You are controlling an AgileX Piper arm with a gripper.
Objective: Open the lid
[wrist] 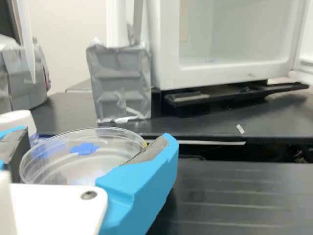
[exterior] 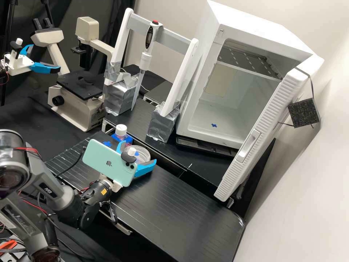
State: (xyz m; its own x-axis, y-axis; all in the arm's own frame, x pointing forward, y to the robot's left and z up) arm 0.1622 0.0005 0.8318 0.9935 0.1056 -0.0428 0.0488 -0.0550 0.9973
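the gripper (exterior: pixel 139 153) is spread wide around the clear dish (exterior: pixel 144 155), one blue finger (wrist: pixel 146 183) on either side of it; whether either one touches the rim, i can't tell. the dish is at the black bench (exterior: pixel 174 196), between those fingers. near the dish is a white-capped bottle (exterior: pixel 121 131), and beyond the dish stands a silver-wrapped block (wrist: pixel 120 85).

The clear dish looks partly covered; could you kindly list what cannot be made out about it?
High view: part of the near side of the dish, behind the phone and black clip.
Wrist view: its near base, behind the white bracket.
Both views: any lid seam, too fine to tell.
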